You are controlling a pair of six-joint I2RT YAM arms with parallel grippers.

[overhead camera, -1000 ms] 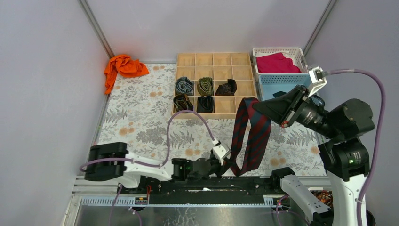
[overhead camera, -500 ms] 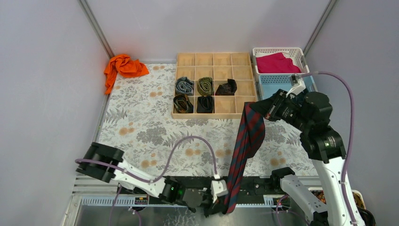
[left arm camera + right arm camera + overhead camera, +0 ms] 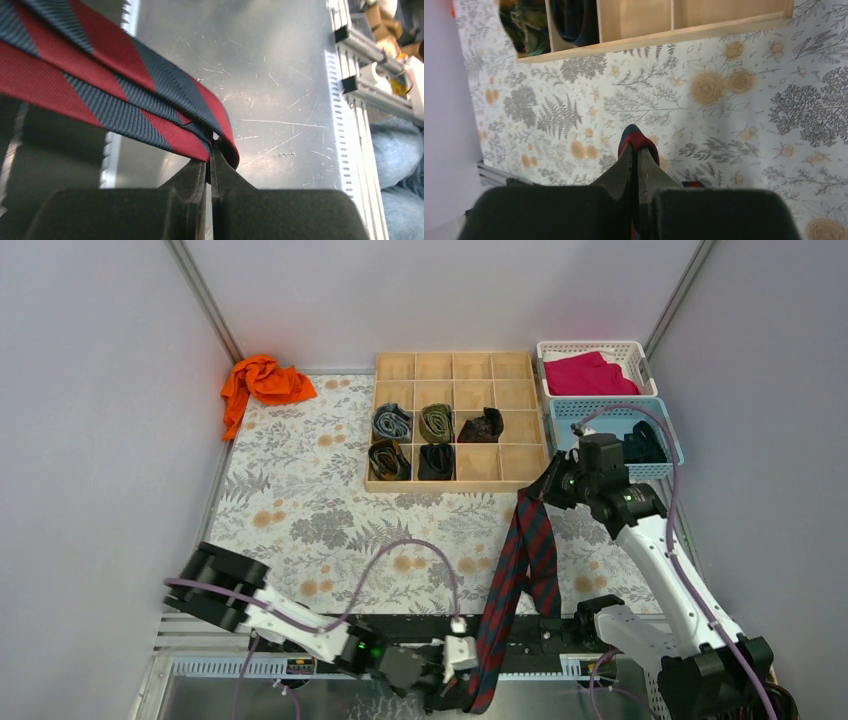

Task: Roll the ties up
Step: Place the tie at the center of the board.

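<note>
Floral table mat (image 3: 300,510): the striped tie (image 3: 515,560) now stretches over its near right, still looped. My left claw (image 3: 462,698), drawn nearer, and right claw (image 3: 540,488), lowered, both pinch it. I judge it ready to lay flat.

Tie (image 3: 639,135) (nearly all) in front of right end effector (image 3: 635,151)

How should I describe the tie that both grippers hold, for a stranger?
Find the wooden grid box; before it, the striped tie stretches between left gripper and right gripper. Unlike the coiled ties in the box, it is unrolled, navy with red stripes.
</note>
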